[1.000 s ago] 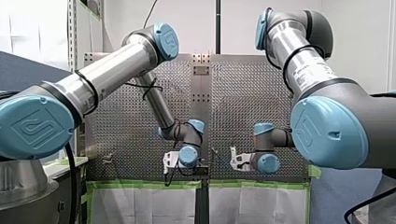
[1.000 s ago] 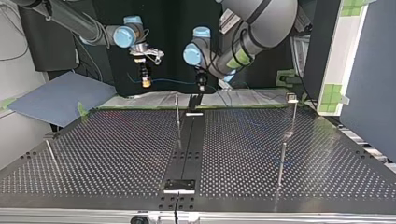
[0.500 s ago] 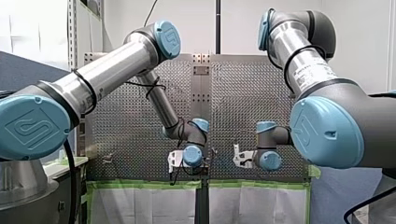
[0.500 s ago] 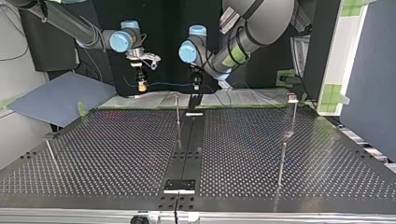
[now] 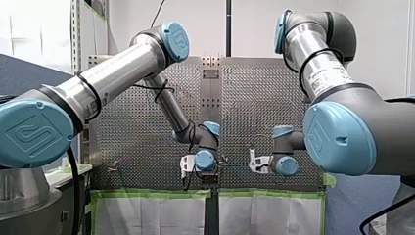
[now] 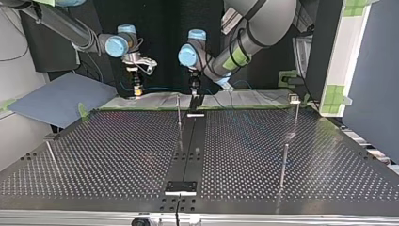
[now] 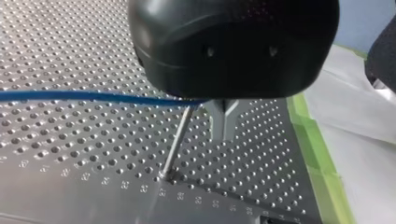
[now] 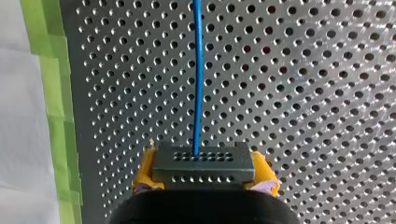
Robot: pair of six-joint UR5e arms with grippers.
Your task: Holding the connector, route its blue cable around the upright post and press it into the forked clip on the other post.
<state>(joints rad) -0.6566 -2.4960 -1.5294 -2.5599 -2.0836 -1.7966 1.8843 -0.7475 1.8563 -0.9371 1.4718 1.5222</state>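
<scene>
In the right wrist view my right gripper (image 8: 203,179) has its yellow pads (image 8: 144,175) shut on a dark grey connector (image 8: 203,163), and the blue cable (image 8: 198,74) runs straight out ahead of it. In the top view that gripper (image 6: 137,90) hangs at the back left, with the cable (image 6: 164,88) stretched level across to my left gripper (image 6: 193,90). In the left wrist view the cable (image 7: 84,96) runs in under the black gripper body, whose grey fingers (image 7: 224,123) meet at their tips. A thin upright post (image 7: 176,140) stands just beside them. The exact grip point is hidden.
The thin post (image 6: 179,115) stands near the back middle of the perforated table (image 6: 117,155). A post with a small head (image 6: 294,100) and a plain one (image 6: 283,162) stand at the top view's right, another (image 6: 51,157) at its left. Green tape (image 7: 317,158) edges the table.
Both grippers have shifted toward the top view's left, carrying the cable stretched between them. In the front view both wrists have moved right and slightly higher.
</scene>
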